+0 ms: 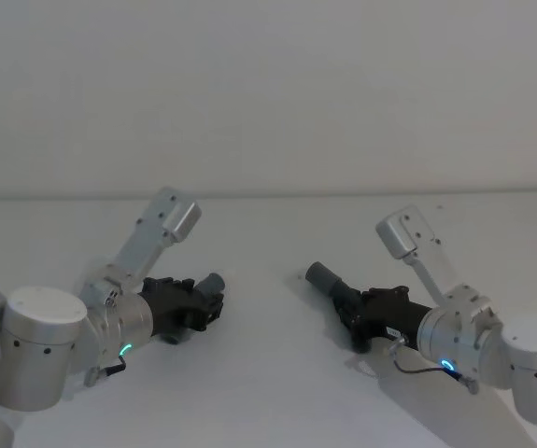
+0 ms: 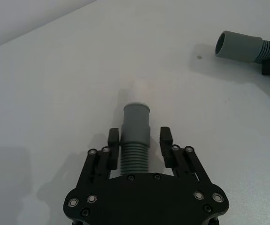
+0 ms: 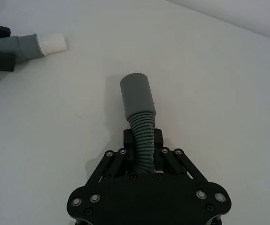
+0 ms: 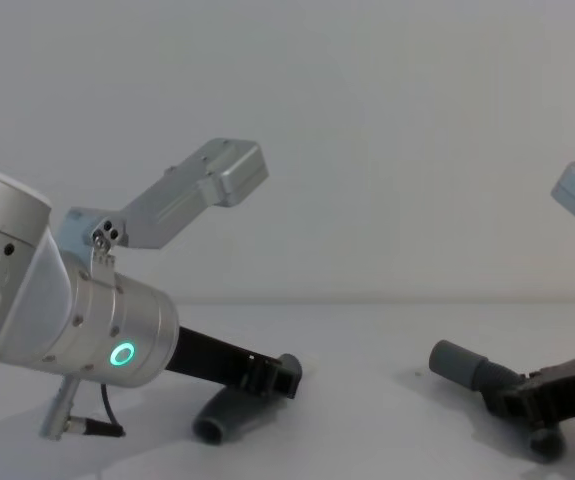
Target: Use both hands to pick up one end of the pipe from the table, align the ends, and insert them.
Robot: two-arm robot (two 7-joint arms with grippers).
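Right of centre, the socket piece point(image 1: 324, 275) is being clamped by the right hand point(image 3: 143, 139); left of centre, the white-tipped piece point(image 1: 214, 281) is being straddled by the left hand point(image 2: 140, 137), unclosed. Alignment, insertion pending.

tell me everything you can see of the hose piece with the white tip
The white-tipped hose piece is short and dark grey, looking like flexible plastic: a ribbed body, a smooth wider cuff, then a short white tip. It appears to rest on the white table, with the left gripper straddling it just behind the cuff, a gap showing on one side.
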